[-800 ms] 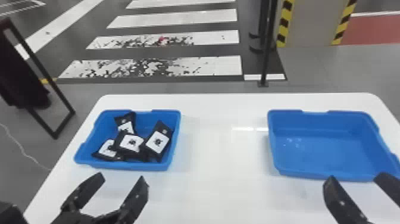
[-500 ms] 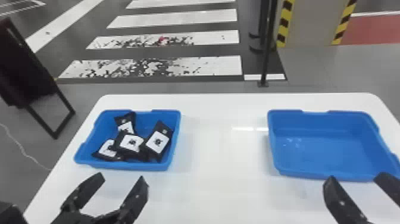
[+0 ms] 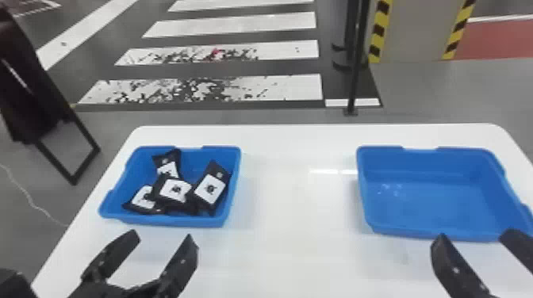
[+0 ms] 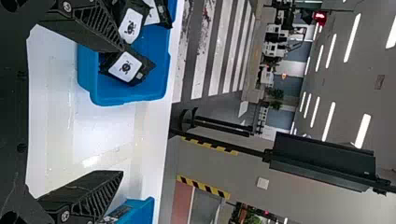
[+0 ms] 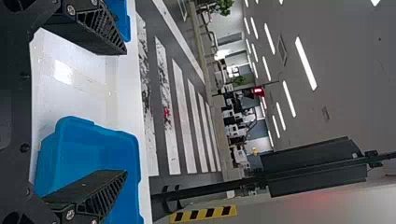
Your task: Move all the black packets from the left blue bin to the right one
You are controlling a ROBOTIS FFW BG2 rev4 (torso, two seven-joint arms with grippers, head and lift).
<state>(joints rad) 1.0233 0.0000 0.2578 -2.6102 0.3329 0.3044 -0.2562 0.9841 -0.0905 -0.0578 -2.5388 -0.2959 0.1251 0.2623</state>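
Four black packets (image 3: 172, 189) with white labels lie jumbled in the left blue bin (image 3: 170, 222), some overlapping, on a white table (image 3: 293, 253). The right blue bin (image 3: 420, 234) sits well apart on the same tabletop. At the near side of the left bin, the left gripper (image 3: 160, 237) hangs with its two black fingers spread wide. The right gripper (image 3: 474, 237), its fingers likewise parted, is near the right bin's front edge. Beyond the table, white crosswalk stripes (image 3: 238, 24) mark the dark floor.
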